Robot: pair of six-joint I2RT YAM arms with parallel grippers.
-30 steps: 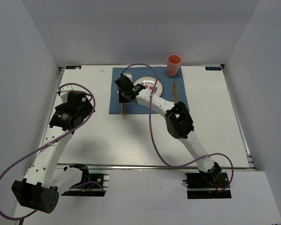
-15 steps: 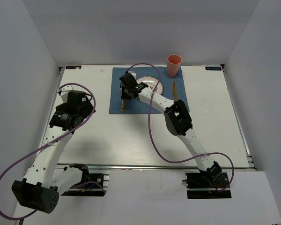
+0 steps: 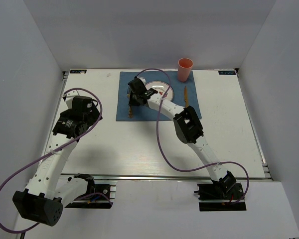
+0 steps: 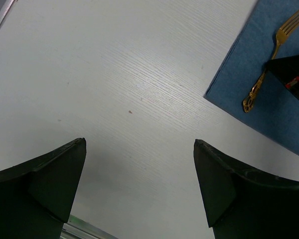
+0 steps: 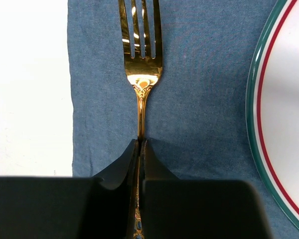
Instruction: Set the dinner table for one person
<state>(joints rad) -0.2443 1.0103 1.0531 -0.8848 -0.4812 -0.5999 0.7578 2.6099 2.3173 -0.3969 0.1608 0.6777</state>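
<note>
A gold fork [image 5: 141, 74] lies along the left part of the blue placemat [image 5: 204, 89], tines pointing away, left of the white plate [image 5: 284, 114] with a green and red rim. My right gripper [image 5: 140, 142] is shut on the fork's handle, low over the mat; it shows in the top view [image 3: 133, 102]. The fork also shows in the left wrist view [image 4: 269, 64]. My left gripper [image 4: 139, 164] is open and empty over the bare white dinner table [image 3: 139, 144], left of the placemat [image 3: 139, 115].
A pink cup [image 3: 185, 69] stands at the back, on the placemat's far right corner. A gold utensil [image 3: 186, 97] lies on the mat right of the plate [image 3: 162, 90]. The table's metal rail [image 3: 164, 177] runs along the near edge.
My right gripper has lowered the fork a little over the left part of the placemat. The left arm has barely moved.
</note>
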